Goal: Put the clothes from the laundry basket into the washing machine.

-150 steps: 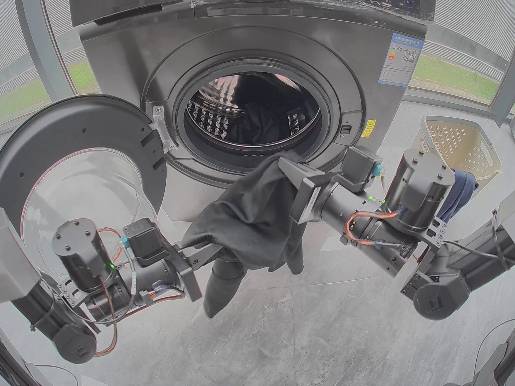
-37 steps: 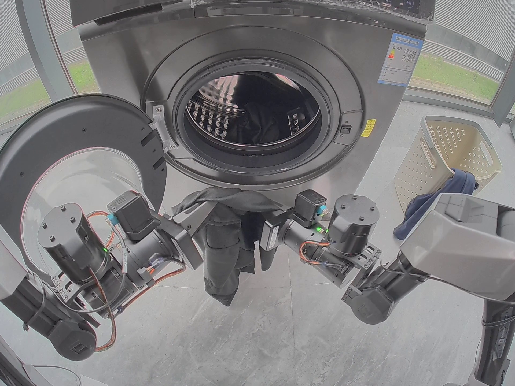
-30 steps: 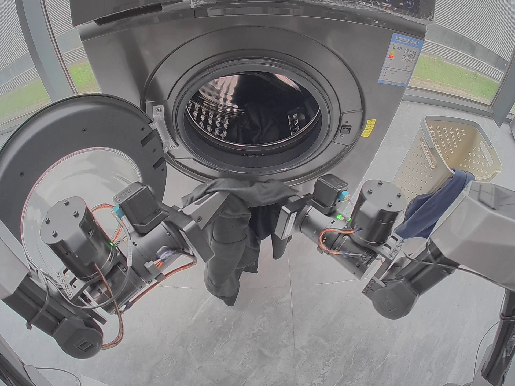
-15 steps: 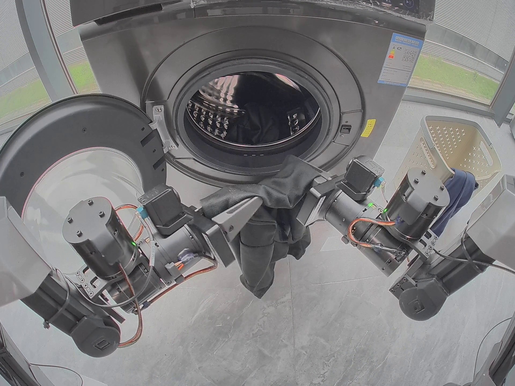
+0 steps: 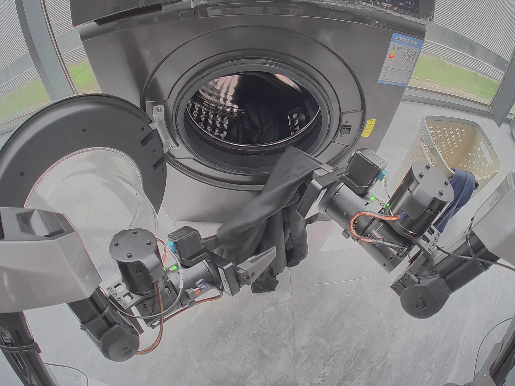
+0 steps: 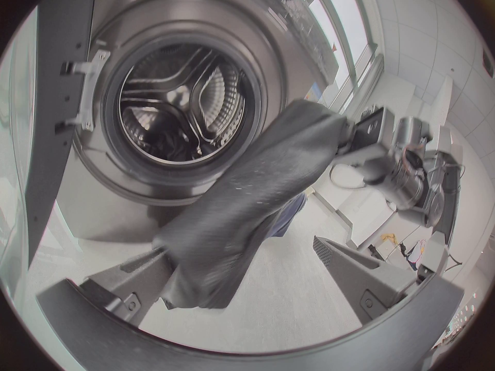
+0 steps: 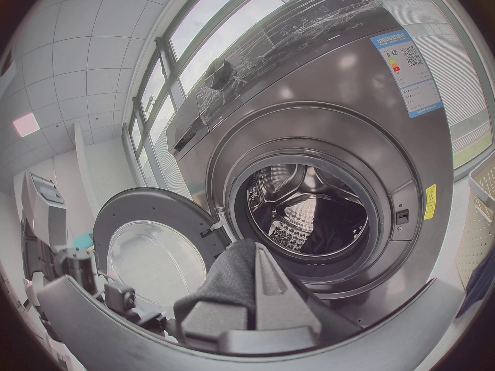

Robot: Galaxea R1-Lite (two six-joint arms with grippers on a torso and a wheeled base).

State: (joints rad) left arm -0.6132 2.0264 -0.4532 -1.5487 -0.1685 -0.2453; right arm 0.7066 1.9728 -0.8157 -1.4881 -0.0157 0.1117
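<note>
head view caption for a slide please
Right gripper holds a dark garment before the open washing machine; left gripper open below.

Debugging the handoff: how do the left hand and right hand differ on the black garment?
The left hand is open, black garment just draped over one finger; right hand is shut on it. The left hand sits low and back; right hand is higher, near the washer door rim. Both touch the same garment.

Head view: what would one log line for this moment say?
right jaws: shut on dark grey cloth garment | left jaws: open, touching it | grey front-loading washing machine: door open
</note>
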